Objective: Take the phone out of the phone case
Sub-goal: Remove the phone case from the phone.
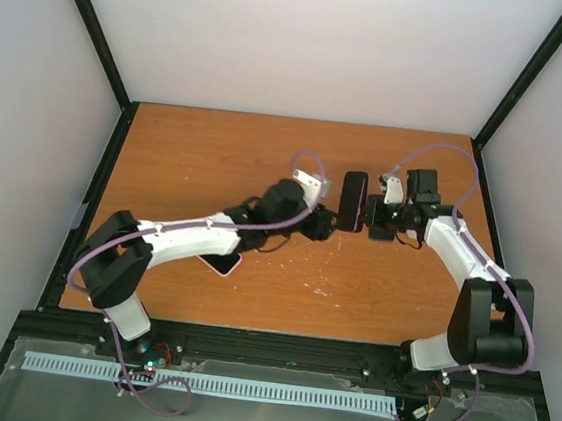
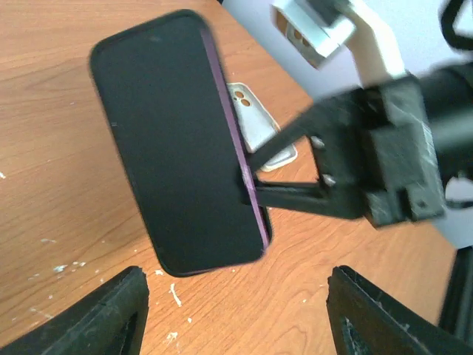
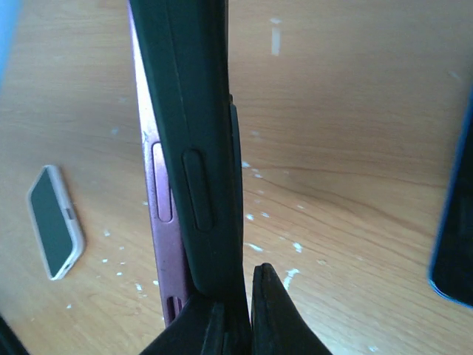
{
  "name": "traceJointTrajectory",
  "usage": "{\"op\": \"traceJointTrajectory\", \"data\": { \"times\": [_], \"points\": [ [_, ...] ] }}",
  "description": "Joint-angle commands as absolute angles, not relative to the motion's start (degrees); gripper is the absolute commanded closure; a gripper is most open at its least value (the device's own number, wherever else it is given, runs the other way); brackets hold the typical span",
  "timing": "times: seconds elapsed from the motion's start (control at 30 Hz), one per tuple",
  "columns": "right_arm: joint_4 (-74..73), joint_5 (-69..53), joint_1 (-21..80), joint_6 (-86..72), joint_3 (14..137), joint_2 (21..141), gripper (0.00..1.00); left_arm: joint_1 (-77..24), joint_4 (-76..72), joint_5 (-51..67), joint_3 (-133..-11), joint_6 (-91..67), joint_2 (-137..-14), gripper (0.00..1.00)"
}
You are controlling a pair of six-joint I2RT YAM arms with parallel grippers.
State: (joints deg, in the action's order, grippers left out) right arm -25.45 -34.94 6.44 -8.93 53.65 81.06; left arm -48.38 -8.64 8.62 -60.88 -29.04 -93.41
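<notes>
The phone in its black case [image 1: 352, 200] is held up on edge above the middle of the table. In the left wrist view the case [image 2: 177, 140] shows a black face and a purple side strip. In the right wrist view a purple phone edge [image 3: 157, 200] lies along the black case [image 3: 196, 140]. My right gripper [image 1: 369, 218] is shut on its long edge, also in its own view [image 3: 240, 318]. My left gripper [image 1: 322, 223] is open just left of the phone. Its fingers [image 2: 122, 310] stand wide apart below the phone, not touching it.
A white-cased phone [image 1: 223, 262] lies on the table under my left forearm, and shows in the right wrist view [image 3: 55, 222]. A white case with a camera cut-out [image 2: 255, 126] lies behind the held phone. A dark blue-edged object [image 3: 454, 222] is at the right edge.
</notes>
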Motion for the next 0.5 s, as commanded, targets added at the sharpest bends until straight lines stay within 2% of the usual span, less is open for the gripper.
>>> {"op": "traceJointTrajectory", "data": {
  "times": [0.0,0.47],
  "points": [
    [-35.4,-27.8,6.0,-12.8,58.7,84.5,0.97,-54.8,-6.8,-10.0,-65.3,-21.9,-98.1,0.34],
    [-36.5,-30.4,6.1,-15.8,59.6,89.6,0.97,-60.0,-5.7,-11.8,-75.6,-16.9,-111.0,0.4]
  ]
}}
